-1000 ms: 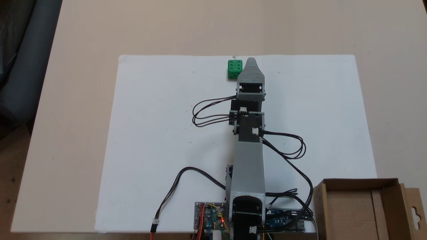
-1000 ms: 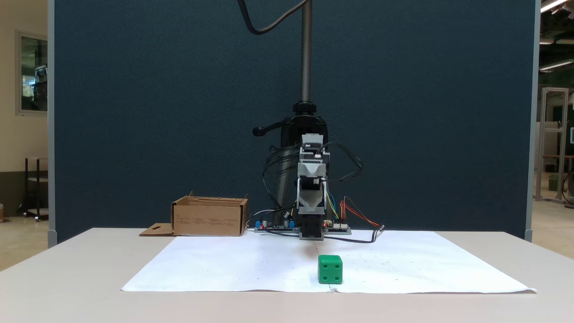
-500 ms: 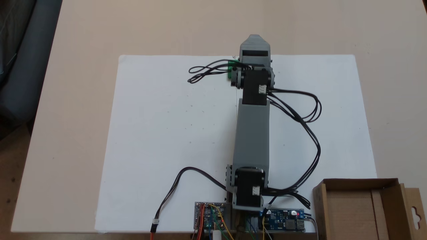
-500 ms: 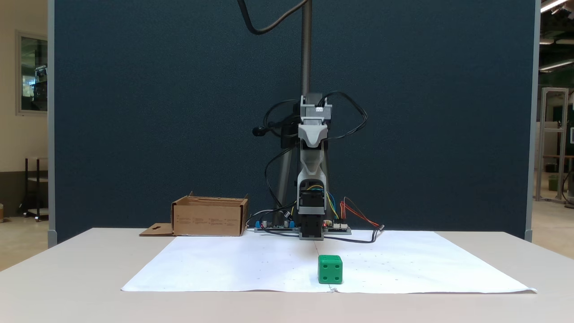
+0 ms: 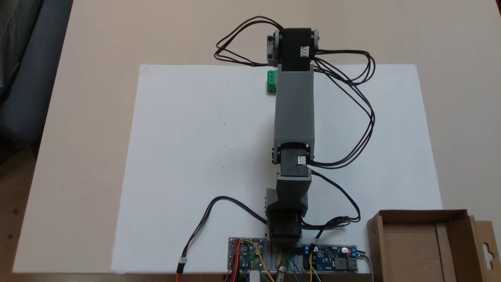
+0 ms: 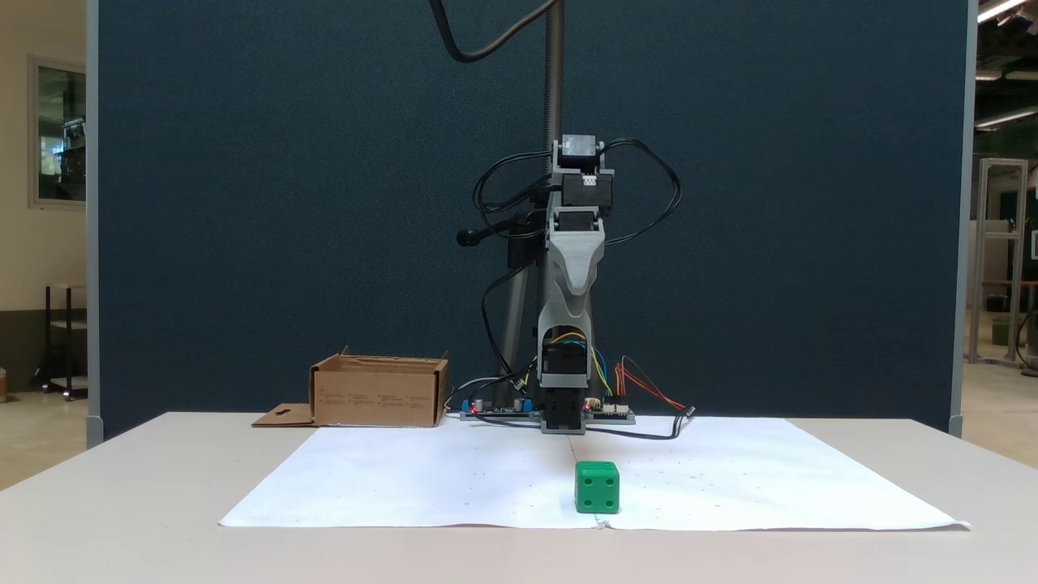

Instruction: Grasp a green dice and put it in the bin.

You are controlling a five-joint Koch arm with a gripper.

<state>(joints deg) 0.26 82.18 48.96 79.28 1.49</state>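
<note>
— Right, green dice [image 5: 271, 81] up at twelve o'clock on the white sheet [image 5: 195, 137], just inside its edge, half tucked under the grey arm [image 5: 294, 109] on its three o'clock side.

— Plain from the front as well: sitting flat on the paper, four pips facing the camera.

— And the gripper [image 6: 572, 280]?

— Hanging high over the sheet, tip pointing down, well clear of the dice. Open or closed? Cannot tell, jaws too hard to make out.

— Bin [image 5: 419, 213]?

— Down at five o'clock in the top view, on the sheet's corner, one flap out flat, well apart from the dice.
</note>
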